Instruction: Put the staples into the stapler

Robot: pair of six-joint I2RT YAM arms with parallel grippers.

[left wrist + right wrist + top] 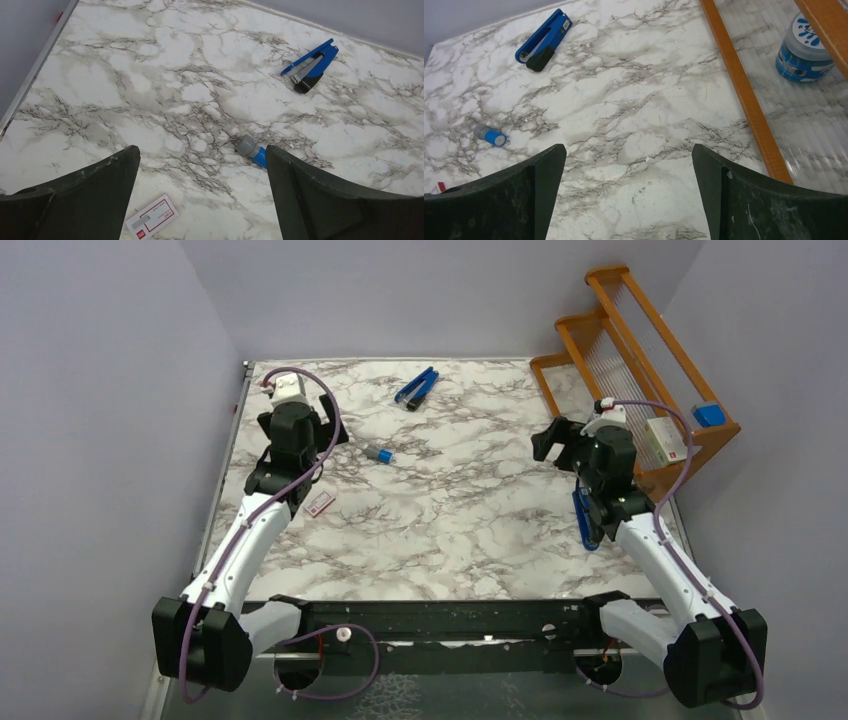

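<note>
The small flat white box of staples (151,223), pink-red label facing up, lies on the marble-patterned tabletop (470,530). It is just beside the left arm's forearm and low between the fingers of the left gripper (202,152). Lying flat like this probably leaves its edges free for a pinch. Its long axis runs on a diagonal, near-left to far-right.

The blue stapler (416,388) with its black base lies well apart from the box, near the table's far edge, on a similar diagonal. It seems hinged partly open with a silvery channel showing. The hinge is at the far-right end and the mouth faces the left arm, which would suit loading.

A small grey cylinder (378,453) with a blue cap sits between the two.

Both grippers gape wide and hold nothing. The right gripper (629,152) hovers beside the orange wooden rack (640,350).
</note>
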